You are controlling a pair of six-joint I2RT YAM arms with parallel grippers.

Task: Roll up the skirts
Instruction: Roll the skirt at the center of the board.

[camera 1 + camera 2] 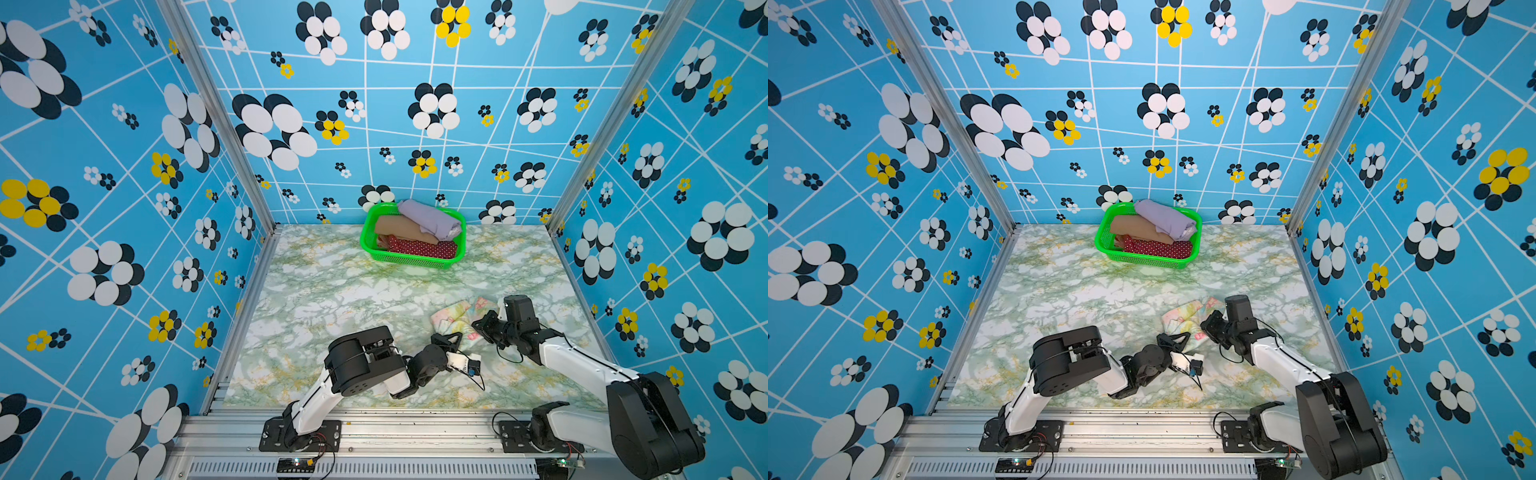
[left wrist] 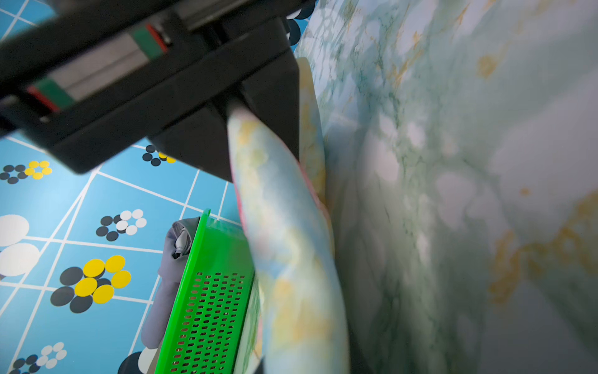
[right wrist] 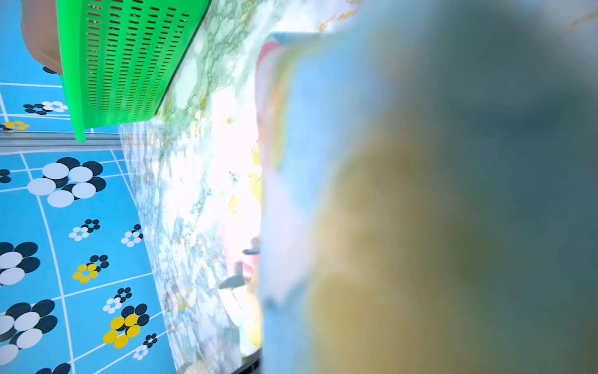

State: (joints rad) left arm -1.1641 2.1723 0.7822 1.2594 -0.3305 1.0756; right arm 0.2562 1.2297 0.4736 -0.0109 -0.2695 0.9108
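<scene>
My left gripper (image 1: 449,340) was clamped and my right gripper (image 1: 481,326) was opening on the skirt (image 1: 452,316), bunched on the near right of the table (image 1: 332,291), so I judged matched, level wrist turns with taut cloth would roll it evenly.

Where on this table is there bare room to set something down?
The wide middle of the table, between the green basket and the skirt, is bare; so is its left side. Crowded: front right, where the left gripper and right gripper meet on the skirt.
</scene>
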